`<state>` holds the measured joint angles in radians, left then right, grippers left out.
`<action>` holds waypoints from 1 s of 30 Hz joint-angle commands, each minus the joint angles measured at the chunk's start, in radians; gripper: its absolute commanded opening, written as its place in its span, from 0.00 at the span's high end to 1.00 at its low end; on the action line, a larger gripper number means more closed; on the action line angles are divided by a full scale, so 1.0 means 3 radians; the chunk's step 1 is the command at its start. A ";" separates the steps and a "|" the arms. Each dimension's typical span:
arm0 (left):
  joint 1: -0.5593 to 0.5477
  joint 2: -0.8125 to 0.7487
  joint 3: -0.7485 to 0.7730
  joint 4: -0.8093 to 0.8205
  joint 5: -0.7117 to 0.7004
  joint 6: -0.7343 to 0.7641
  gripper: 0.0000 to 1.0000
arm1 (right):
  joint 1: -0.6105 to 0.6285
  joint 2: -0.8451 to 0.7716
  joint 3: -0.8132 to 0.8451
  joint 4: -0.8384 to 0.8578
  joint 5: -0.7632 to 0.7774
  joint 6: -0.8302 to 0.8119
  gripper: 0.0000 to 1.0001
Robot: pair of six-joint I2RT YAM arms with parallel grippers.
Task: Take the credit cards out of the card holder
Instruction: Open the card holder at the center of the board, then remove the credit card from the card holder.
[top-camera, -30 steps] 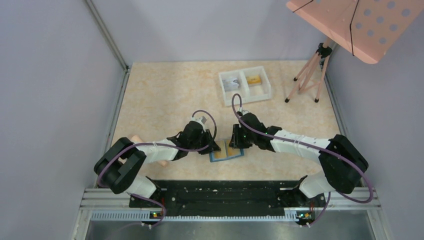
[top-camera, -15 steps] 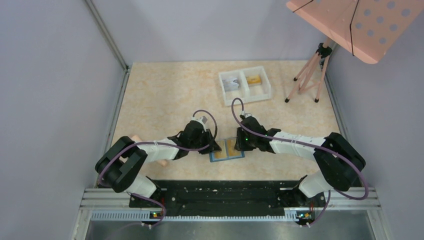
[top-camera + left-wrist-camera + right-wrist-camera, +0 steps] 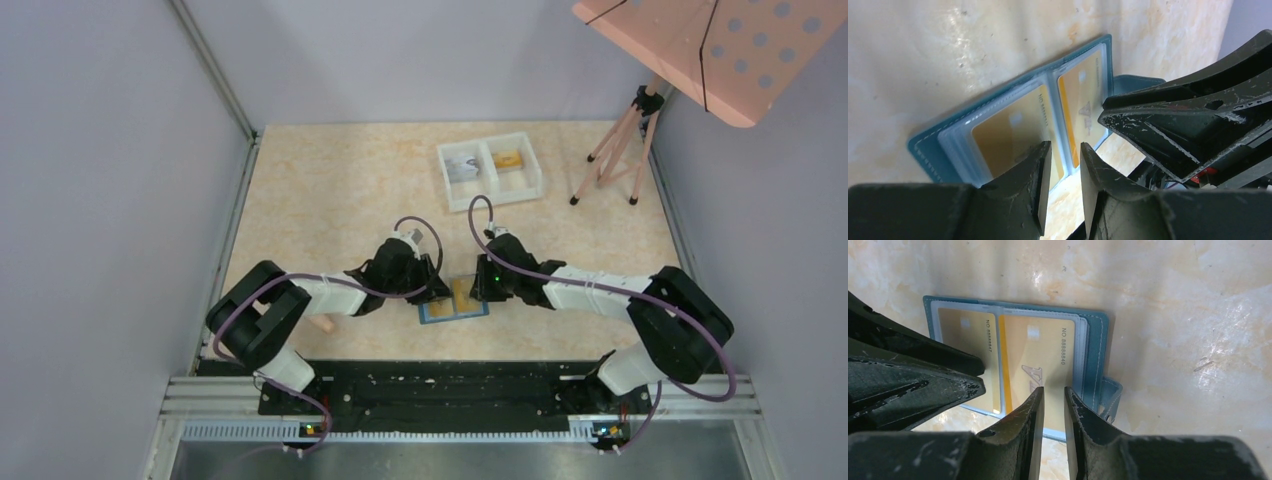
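The teal-blue card holder (image 3: 455, 300) lies open flat on the table near the front, its snap tab (image 3: 1110, 396) on the right. Two orange-gold credit cards (image 3: 1040, 352) (image 3: 1010, 130) sit in its clear pockets, one in each half. My left gripper (image 3: 436, 291) (image 3: 1065, 147) hangs over the wallet's left half, near the middle fold, jaws a little apart with nothing between them. My right gripper (image 3: 481, 285) (image 3: 1053, 390) hovers over the right-hand card, jaws narrowly open and empty. The two grippers' tips nearly meet above the wallet.
A white two-compartment tray (image 3: 528, 172) stands at the back, with a greyish flat thing (image 3: 462, 166) in its left half and an orange one (image 3: 507, 158) in its right. A tripod (image 3: 618, 150) carrying a pink perforated board (image 3: 700, 45) stands at the back right.
My left gripper has moved right over the wallet and its jaws have parted slightly. My right gripper has shifted a little right and its jaws have narrowed.
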<state>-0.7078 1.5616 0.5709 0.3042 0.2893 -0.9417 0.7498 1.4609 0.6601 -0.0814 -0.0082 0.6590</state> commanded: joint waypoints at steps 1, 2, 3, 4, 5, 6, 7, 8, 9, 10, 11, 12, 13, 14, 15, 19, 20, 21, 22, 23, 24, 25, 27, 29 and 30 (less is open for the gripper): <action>-0.0021 0.0218 0.0051 0.0361 0.0063 -0.0046 0.66 | -0.0074 -0.0064 -0.0125 0.0040 -0.0063 0.0020 0.78; -0.0023 0.0265 0.0065 0.0376 0.0061 -0.0051 0.66 | -0.0084 -0.0077 -0.0140 0.0051 -0.0080 0.0027 0.78; -0.0023 0.0299 0.0076 0.0388 0.0061 -0.0052 0.66 | -0.0096 -0.0085 -0.0155 0.0069 -0.0100 0.0036 0.78; -0.0023 0.0332 0.0083 0.0402 0.0063 -0.0056 0.66 | -0.0108 -0.0096 -0.0174 0.0092 -0.0116 0.0038 0.79; -0.0028 0.0371 0.0082 0.0417 0.0068 -0.0059 0.66 | -0.0115 -0.0098 -0.0189 0.0103 -0.0124 0.0044 0.79; -0.0032 0.0383 0.0077 0.0426 0.0064 -0.0062 0.66 | -0.0120 -0.0099 -0.0204 0.0110 -0.0128 0.0048 0.79; -0.0034 0.0396 0.0075 0.0428 0.0057 -0.0066 0.66 | -0.0125 -0.0099 -0.0221 0.0120 -0.0138 0.0048 0.79; -0.0037 0.0400 0.0067 0.0428 0.0047 -0.0067 0.66 | -0.0129 -0.0098 -0.0231 0.0124 -0.0145 0.0049 0.79; -0.0039 0.0400 0.0059 0.0430 0.0032 -0.0067 0.66 | -0.0132 -0.0099 -0.0247 0.0129 -0.0155 0.0053 0.79; -0.0046 0.0401 0.0053 0.0428 0.0022 -0.0067 0.66 | -0.0135 -0.0101 -0.0258 0.0139 -0.0156 0.0049 0.79; -0.0044 0.0402 0.0048 0.0430 0.0014 -0.0067 0.66 | -0.0137 -0.0106 -0.0266 0.0147 -0.0162 0.0051 0.80; -0.0044 0.0406 0.0046 0.0428 0.0012 -0.0067 0.66 | -0.0139 -0.0109 -0.0267 0.0150 -0.0164 0.0057 0.80; -0.0048 0.0411 0.0050 0.0430 0.0012 -0.0063 0.67 | -0.0142 -0.0111 -0.0270 0.0153 -0.0163 0.0055 0.80; -0.0049 0.0415 0.0047 0.0428 0.0012 -0.0062 0.67 | -0.0140 -0.0118 -0.0271 0.0154 -0.0166 0.0056 0.80; -0.0050 0.0427 0.0050 0.0428 0.0008 -0.0062 0.67 | -0.0146 -0.0113 -0.0273 0.0154 -0.0165 0.0055 0.80; -0.0060 0.0448 0.0040 0.0445 0.0005 -0.0076 0.68 | -0.0147 -0.0114 -0.0265 0.0153 -0.0170 0.0051 0.81; -0.0064 0.0457 0.0039 0.0453 0.0011 -0.0085 0.68 | -0.0147 -0.0114 -0.0265 0.0154 -0.0172 0.0054 0.81; -0.0064 0.0468 0.0036 0.0464 0.0024 -0.0094 0.69 | -0.0147 -0.0114 -0.0267 0.0153 -0.0172 0.0056 0.81; -0.0067 0.0470 0.0034 0.0480 0.0035 -0.0104 0.69 | -0.0147 -0.0114 -0.0266 0.0153 -0.0180 0.0056 0.81; -0.0070 0.0474 0.0035 0.0503 0.0048 -0.0118 0.70 | -0.0150 -0.0114 -0.0267 0.0154 -0.0188 0.0052 0.81; -0.0069 0.0480 0.0035 0.0524 0.0059 -0.0131 0.70 | -0.0148 -0.0119 -0.0268 0.0153 -0.0188 0.0062 0.81; -0.0072 0.0483 0.0032 0.0541 0.0070 -0.0142 0.70 | -0.0147 -0.0119 -0.0268 0.0154 -0.0187 0.0063 0.81; -0.0071 0.0486 0.0034 0.0559 0.0090 -0.0158 0.74 | -0.0152 -0.0119 -0.0266 0.0149 -0.0189 0.0062 0.81; -0.0071 0.0480 0.0036 0.0566 0.0106 -0.0169 0.81 | -0.0149 -0.0117 -0.0267 0.0148 -0.0184 0.0061 0.81; -0.0071 0.0472 0.0031 0.0565 0.0113 -0.0176 0.85 | -0.0152 -0.0119 -0.0270 0.0144 -0.0180 0.0062 0.81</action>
<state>-0.7212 1.6894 0.5877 0.4675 0.3199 -0.9916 0.7147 1.4353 0.6018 -0.0143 -0.0589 0.6781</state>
